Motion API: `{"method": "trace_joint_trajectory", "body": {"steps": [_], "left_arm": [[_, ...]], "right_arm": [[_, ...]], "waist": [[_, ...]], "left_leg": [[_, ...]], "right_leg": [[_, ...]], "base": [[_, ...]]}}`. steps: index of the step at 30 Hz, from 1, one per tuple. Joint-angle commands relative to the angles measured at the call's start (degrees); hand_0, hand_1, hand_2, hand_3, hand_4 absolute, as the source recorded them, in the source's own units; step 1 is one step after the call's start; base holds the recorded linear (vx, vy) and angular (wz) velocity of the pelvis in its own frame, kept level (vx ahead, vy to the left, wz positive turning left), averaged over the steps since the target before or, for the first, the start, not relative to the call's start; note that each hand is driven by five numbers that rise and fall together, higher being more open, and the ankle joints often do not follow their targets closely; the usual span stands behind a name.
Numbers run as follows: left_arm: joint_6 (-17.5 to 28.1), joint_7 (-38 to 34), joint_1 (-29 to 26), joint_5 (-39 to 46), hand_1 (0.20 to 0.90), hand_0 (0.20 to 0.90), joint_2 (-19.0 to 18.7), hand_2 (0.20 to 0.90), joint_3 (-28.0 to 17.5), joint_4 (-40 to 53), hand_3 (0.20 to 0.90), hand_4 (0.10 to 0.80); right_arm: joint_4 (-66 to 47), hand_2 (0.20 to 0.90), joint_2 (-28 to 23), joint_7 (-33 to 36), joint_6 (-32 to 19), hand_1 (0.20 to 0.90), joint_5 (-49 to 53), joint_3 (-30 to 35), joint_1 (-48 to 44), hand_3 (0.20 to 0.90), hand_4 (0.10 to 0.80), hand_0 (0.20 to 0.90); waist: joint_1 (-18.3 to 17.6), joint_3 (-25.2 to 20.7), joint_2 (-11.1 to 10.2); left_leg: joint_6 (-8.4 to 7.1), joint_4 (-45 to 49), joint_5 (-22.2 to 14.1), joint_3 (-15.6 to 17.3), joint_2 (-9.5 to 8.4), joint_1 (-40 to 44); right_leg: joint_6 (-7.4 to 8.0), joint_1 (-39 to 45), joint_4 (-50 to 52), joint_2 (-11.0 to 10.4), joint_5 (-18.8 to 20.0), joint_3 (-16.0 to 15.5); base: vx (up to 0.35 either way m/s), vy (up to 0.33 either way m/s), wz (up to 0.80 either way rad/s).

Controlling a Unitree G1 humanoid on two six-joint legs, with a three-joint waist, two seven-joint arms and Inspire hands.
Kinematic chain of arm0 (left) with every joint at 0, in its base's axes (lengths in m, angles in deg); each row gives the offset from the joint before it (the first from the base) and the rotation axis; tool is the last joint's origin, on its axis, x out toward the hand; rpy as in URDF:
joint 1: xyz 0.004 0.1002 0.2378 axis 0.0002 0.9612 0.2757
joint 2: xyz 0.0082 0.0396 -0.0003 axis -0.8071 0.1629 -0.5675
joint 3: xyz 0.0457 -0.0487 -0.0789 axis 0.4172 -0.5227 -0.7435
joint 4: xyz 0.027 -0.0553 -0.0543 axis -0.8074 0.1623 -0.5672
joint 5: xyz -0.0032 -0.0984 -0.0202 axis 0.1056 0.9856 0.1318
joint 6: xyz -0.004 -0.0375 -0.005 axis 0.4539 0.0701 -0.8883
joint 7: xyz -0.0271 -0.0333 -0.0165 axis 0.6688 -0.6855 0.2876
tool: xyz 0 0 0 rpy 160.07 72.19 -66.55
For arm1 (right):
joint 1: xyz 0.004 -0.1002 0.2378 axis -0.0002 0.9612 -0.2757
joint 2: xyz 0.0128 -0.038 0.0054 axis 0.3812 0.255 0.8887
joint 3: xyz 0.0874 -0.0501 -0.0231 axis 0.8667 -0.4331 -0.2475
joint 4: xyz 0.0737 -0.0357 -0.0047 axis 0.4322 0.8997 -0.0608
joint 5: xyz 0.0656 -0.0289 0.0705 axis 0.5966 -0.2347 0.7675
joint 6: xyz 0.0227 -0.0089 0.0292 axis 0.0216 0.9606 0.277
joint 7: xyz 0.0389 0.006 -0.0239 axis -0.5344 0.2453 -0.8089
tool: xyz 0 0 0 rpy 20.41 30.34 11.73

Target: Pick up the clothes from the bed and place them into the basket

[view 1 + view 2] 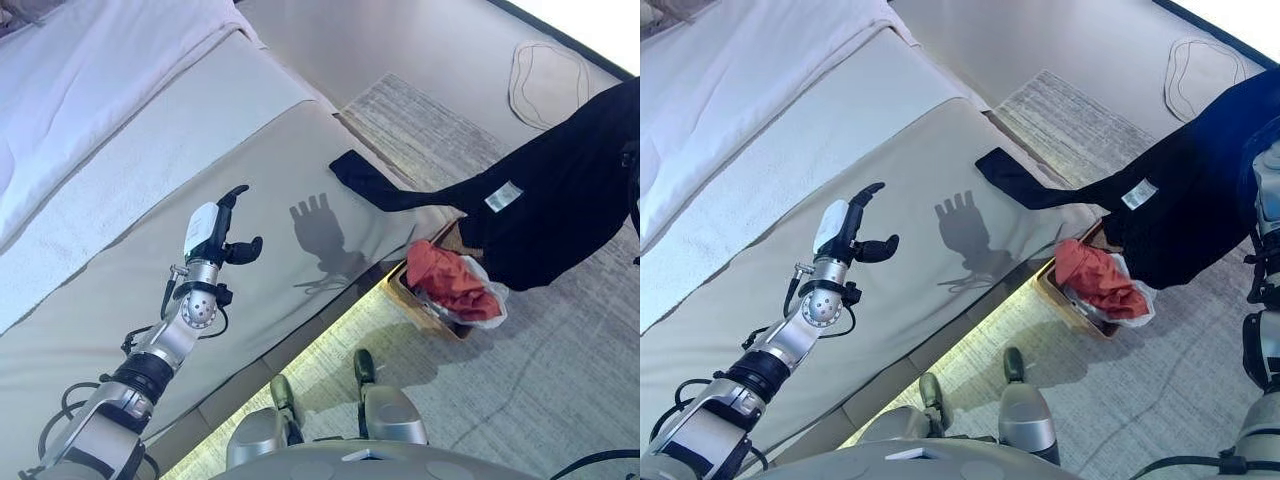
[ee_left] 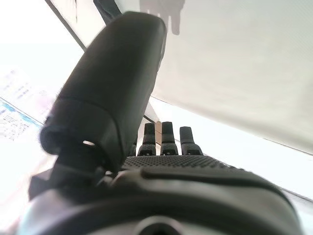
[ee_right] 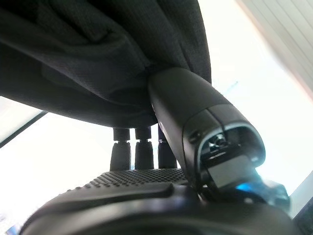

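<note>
Black cloth, a long soft garment (image 1: 560, 190) with a small white label, hangs in heavy folds from the right hand (image 3: 161, 147). In the right wrist view the thumb presses up into the bunched fabric and the fingers disappear behind it, so the hand is closed on the cloth. Most of the garment drapes in the air above the basket (image 1: 432, 305), while one narrow flat end trails back and lies on the bed (image 1: 120, 180) at its edge.

The basket is a low, squarish box with tan walls, standing on the rug (image 1: 560, 370) just beside the bed's corner. Inside it sits a crumpled red cloth (image 1: 448, 278) over something pale and thin at the rim.

The bed is smooth and matte: a beige cover nearest the robot, then a band of white towelling-like texture, then a puffy white duvet further back. The rug is grey with a fine woven streak pattern.

The left hand (image 1: 222, 235) hovers over the beige cover, well apart from the garment. Its fingers are loosely spread and only slightly bent, the thumb standing out, holding nothing. It casts a clear finger-shaped shadow on the cover.
</note>
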Motion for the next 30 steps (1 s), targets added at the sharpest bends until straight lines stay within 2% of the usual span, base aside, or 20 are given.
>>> {"method": "trace_joint_trajectory", "body": {"steps": [1, 16, 24, 30], "left_arm": [[4.63, -1.48, -0.34, -2.19, 0.900, 0.900, -0.02, 0.900, 2.42, -1.26, 0.900, 0.800], [5.51, -0.40, -1.08, -1.96, 0.900, 0.900, -1.74, 0.900, 3.28, 0.05, 0.900, 0.800], [5.32, -0.57, -1.38, -0.69, 0.900, 0.900, -2.87, 0.900, 3.97, 0.24, 0.900, 0.800], [6.06, -1.13, -1.41, -0.73, 0.900, 0.900, -2.55, 0.900, 4.27, -0.05, 0.900, 0.800]], "right_arm": [[-3.05, 0.300, -6.08, 2.83, -3.65, 0.300, -1.62, -3.81, -2.13, 0.200, 0.100, 0.300], [2.00, 0.300, -4.00, 7.18, -1.49, 0.300, -1.34, -0.95, 2.97, 0.200, 0.100, 0.300], [3.16, 0.300, -6.73, 11.87, -3.56, 0.300, -1.06, 1.51, 3.42, 0.200, 0.100, 0.300], [0.51, 0.300, -8.29, 11.95, -4.02, 0.300, -1.28, 1.77, 3.11, 0.200, 0.100, 0.300]], "waist": [[1.54, -11.71, -1.98], [0.80, -11.34, -0.68], [-0.28, -11.15, -0.09], [-0.86, -11.07, 0.01]], "left_leg": [[-2.84, 0.09, -4.61, -0.53, 3.92, -0.20], [-2.86, 0.09, -4.64, 0.05, 3.82, 0.09], [-3.07, 0.09, -4.89, 0.68, 3.90, 0.65], [-3.15, 0.09, -4.89, 1.06, 3.81, 0.70]], "right_leg": [[1.49, -1.48, 0.26, -0.20, -0.49, -0.18], [1.42, -1.43, 0.26, -0.04, -0.48, -0.02], [1.36, -1.38, 0.44, 0.24, -0.51, 1.00], [1.35, -1.55, 0.46, 0.38, -0.52, 1.43]], "base": [[0.000, 0.000, 0.00], [-0.004, -0.010, -0.01], [0.000, 0.000, 0.00], [-0.001, 0.004, -0.02]]}}
